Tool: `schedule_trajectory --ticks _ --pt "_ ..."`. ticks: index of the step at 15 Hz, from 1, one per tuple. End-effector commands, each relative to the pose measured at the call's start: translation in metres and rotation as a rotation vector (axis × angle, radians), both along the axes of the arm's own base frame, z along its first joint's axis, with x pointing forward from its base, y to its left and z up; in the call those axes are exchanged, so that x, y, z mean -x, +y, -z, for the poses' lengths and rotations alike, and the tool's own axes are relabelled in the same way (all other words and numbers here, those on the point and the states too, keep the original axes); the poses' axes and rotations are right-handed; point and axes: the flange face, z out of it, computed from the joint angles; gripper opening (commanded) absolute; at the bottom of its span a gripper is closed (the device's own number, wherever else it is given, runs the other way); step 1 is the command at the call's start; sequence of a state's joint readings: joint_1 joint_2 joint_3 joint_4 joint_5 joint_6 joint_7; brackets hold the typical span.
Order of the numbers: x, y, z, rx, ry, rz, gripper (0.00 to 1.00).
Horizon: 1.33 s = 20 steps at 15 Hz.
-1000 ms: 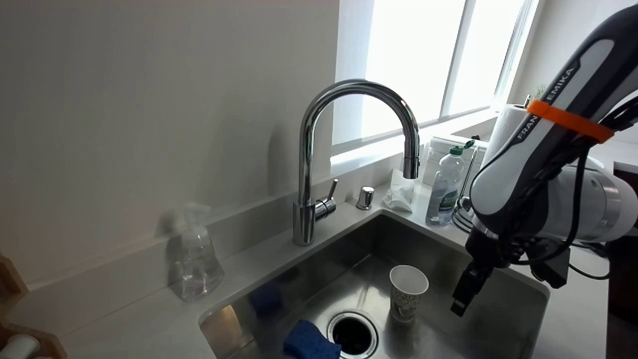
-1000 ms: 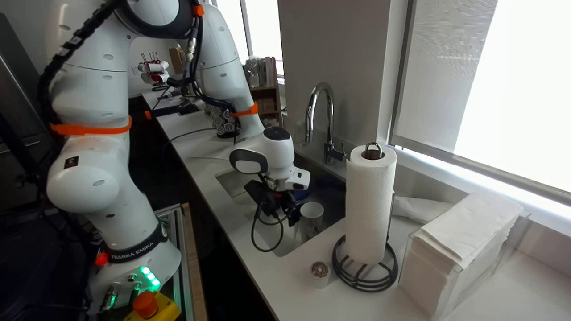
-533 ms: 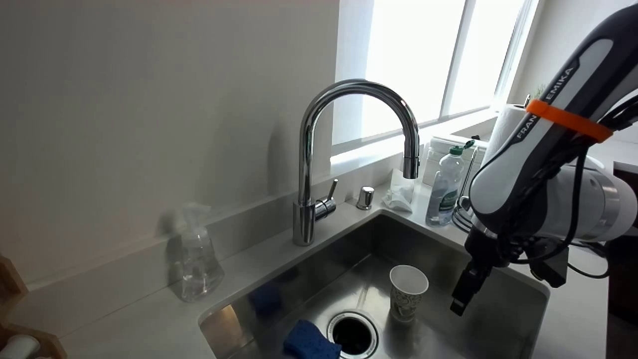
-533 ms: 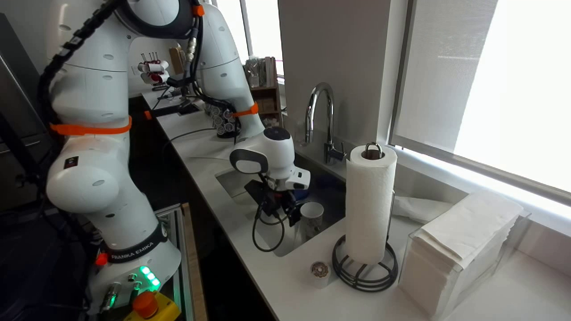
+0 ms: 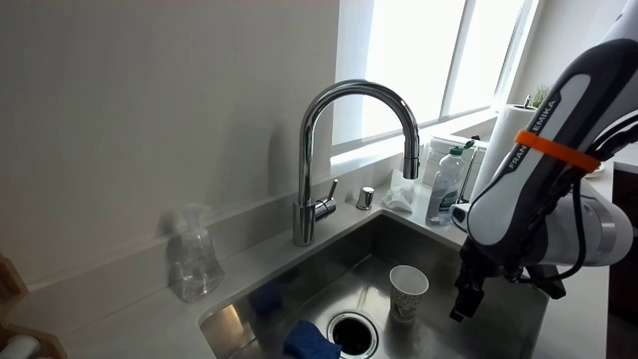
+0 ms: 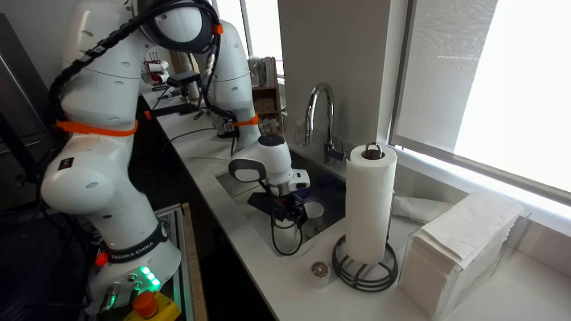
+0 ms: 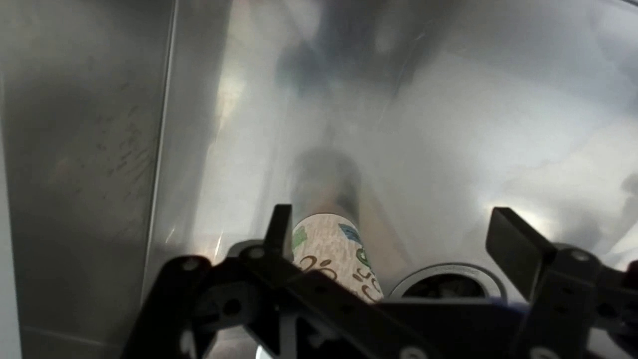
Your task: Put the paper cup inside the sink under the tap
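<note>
Brushed steel lines the sink (image 5: 413, 247), which is set into the pale bench (image 5: 583, 319); the chrome tap (image 5: 305, 169) rises from the strip along the bench's wall edge. The paper cup (image 5: 407, 297) stands upright on the sink floor, between that wall edge and the bench's front edge, just beside the drain (image 5: 352, 335). A blue sponge (image 5: 310, 341) lies on the far side of the drain from the cup. The claw (image 7: 391, 234) hangs over the sink floor, on the side of the cup towards the front edge: its fingers (image 7: 521, 249) are spread wide with nothing pinched, and in an exterior view a fingertip (image 5: 467, 301) stands apart from the cup. In the wrist view one finger partly covers the cup's printed wall.

Step in hand (judged): with the cup in the sink and the claw free of it, an approach to grasp it appears under way. In both exterior views the cup lies roughly below the spout (image 6: 308, 136), although exact alignment cannot be settled from these angles.

Next move (judged): a move lower into the sink and closer to the cup, fingers apart throughout. A paper cup is probably light and easily tipped, so a sideways brush should be avoided.
</note>
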State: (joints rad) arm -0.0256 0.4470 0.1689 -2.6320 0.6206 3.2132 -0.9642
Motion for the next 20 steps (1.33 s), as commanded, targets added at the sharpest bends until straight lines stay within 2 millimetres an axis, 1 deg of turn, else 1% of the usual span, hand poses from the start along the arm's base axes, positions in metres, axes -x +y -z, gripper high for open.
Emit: schedule_trajectory --ticks 1,3,6,7,8,9,12,13,17,18,20 --pt "-0.005 -0.001 0.027 0.032 -0.025 -0.112 1.00" --pt "-0.006 0.000 0.038 0.032 -0.018 -0.138 1.00" --pt "-0.010 -0.002 0.049 0.025 -0.006 -0.166 1.00" --pt "-0.013 -0.002 0.051 0.026 -0.006 -0.178 0.75" --pt "-0.015 -0.003 0.053 0.028 -0.005 -0.187 0.75" --pt "-0.017 -0.002 0.055 0.034 -0.010 -0.196 0.68" --pt "-0.023 0.003 0.057 0.060 -0.021 -0.267 0.42" --pt "-0.025 0.002 0.057 0.083 -0.030 -0.288 0.35" --pt "-0.035 0.000 0.055 0.154 -0.081 -0.338 0.04" --pt "-0.037 0.001 0.055 0.166 -0.090 -0.344 0.01" --pt "-0.040 0.002 0.055 0.189 -0.109 -0.356 0.00"
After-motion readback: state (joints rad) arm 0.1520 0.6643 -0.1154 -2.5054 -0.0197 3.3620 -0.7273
